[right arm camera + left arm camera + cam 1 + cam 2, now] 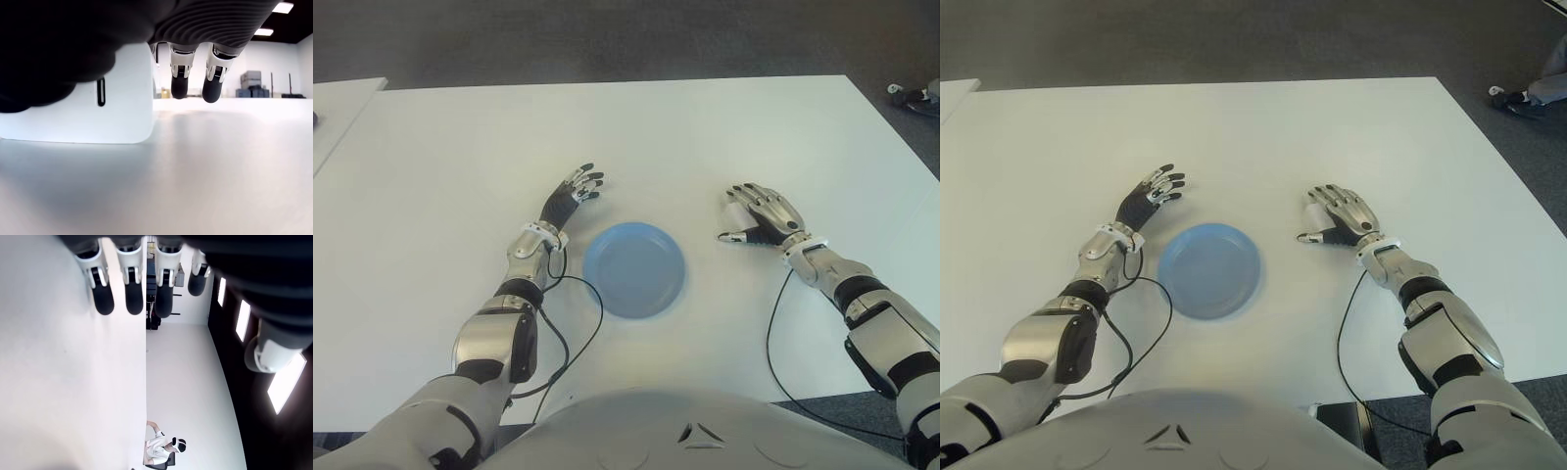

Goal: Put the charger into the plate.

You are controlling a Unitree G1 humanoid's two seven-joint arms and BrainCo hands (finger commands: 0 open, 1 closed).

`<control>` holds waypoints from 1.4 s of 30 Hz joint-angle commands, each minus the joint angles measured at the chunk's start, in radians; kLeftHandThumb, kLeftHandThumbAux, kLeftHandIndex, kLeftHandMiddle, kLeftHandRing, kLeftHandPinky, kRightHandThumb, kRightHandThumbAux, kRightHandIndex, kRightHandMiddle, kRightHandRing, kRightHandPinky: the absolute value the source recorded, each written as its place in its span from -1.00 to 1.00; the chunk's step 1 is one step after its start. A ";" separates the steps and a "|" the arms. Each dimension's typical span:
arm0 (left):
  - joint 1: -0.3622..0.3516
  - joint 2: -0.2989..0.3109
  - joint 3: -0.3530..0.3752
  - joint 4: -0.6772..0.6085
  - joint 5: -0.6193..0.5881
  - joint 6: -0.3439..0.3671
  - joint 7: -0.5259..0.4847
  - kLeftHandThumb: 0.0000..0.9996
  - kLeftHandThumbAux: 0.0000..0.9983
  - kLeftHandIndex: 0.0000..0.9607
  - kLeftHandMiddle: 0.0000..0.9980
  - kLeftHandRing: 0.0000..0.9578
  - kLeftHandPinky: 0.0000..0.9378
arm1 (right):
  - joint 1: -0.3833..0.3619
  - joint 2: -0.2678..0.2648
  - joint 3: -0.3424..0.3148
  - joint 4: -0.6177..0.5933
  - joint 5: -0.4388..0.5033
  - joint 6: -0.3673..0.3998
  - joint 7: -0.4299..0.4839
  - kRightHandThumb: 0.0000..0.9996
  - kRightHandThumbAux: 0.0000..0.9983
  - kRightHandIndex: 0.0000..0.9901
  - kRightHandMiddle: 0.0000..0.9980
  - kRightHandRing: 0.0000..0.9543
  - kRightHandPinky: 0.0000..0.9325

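Left hand [573, 196]: hovering at the round blue plastic plate's [634, 269] 10 o'clock, fingers spread, holding nothing.
Plate: one, lying on the white table [705, 137].
Right hand [1340, 217]: arching over the white boxy charger [105, 98] at the plate's 2 o'clock, fingers loosely open.
Charger: one, sitting on the table.

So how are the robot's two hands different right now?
The left hand is beside the blue plate, on its left, fingers spread, holding nothing. The right hand hovers palm-down over the white charger right of the plate, fingers arched over it, not yet gripping. Both are over the white table.
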 commanded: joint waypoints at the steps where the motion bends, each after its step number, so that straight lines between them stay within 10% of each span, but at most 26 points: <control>1: 0.028 -0.004 -0.003 0.023 0.005 0.043 0.002 -1.00 -0.10 -0.79 -0.63 -0.66 -0.69 | 0.061 0.004 0.022 0.036 -0.014 -0.006 0.083 -0.40 -0.63 -1.00 -1.00 -1.00 -0.99; 23: 0.030 -0.005 0.009 0.011 -0.025 0.061 -0.037 -1.00 -0.09 -0.75 -0.59 -0.63 -0.64 | 0.074 -0.005 -0.033 0.025 0.083 -0.074 0.208 -0.38 -0.55 -1.00 -0.95 -0.93 -0.72; 29: 0.031 -0.005 0.010 0.009 -0.027 0.061 -0.037 -1.00 -0.08 -0.76 -0.59 -0.63 -0.64 | 0.080 -0.007 -0.046 0.003 0.092 -0.070 0.197 -0.27 -0.46 -0.38 -0.30 -0.29 -0.14; 33: 0.032 -0.008 0.012 0.006 -0.028 0.054 -0.034 -1.00 -0.08 -0.75 -0.59 -0.63 -0.64 | 0.084 -0.008 -0.035 -0.012 0.058 -0.048 0.114 0.11 -0.09 0.19 0.39 0.46 0.62; 42: 0.032 -0.007 0.010 0.002 -0.026 0.059 -0.035 -1.00 -0.09 -0.75 -0.58 -0.62 -0.62 | 0.084 0.004 -0.022 -0.013 0.035 -0.025 -0.009 0.67 0.32 0.64 0.76 0.84 0.92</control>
